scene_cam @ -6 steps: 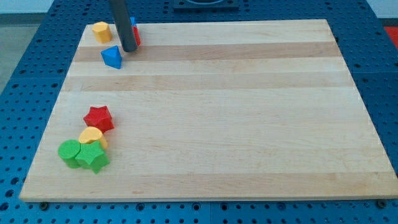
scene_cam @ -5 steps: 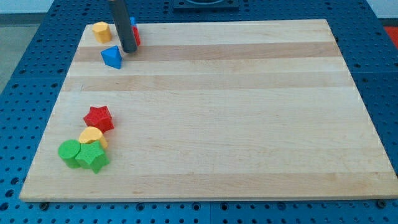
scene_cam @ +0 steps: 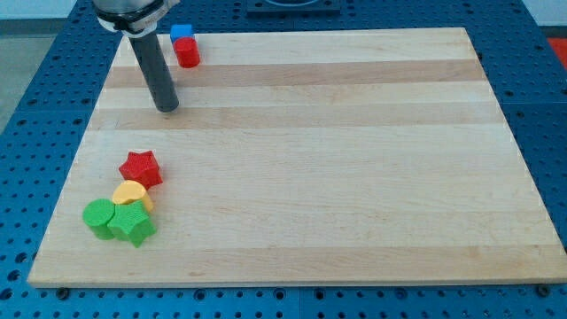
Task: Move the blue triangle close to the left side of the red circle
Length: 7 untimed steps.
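red circle (scene_cam: 187,53): short red cylinder, upright, at board's top edge toward the view's left, touching a blue block behind | blue triangle: not visible, likely hidden behind rod

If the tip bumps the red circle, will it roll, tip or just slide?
Probably slide: the red circle sits flat and squat on the smooth board, so tipping looks unlikely. The blue block seems to touch it, so both may shift together. My tip stands apart, toward the view's bottom-left.
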Each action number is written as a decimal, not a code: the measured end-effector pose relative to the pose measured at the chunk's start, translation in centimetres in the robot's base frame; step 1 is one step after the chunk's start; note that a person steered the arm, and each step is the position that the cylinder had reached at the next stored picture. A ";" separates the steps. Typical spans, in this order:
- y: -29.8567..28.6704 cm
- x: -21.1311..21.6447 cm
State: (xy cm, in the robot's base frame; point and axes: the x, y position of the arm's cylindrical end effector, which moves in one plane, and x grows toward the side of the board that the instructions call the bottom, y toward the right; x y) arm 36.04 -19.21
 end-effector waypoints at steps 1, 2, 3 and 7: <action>-0.3 -1.6; -0.4 -2.8; -0.7 -3.8; -4.6 -4.8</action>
State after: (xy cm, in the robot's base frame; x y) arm 31.29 -23.83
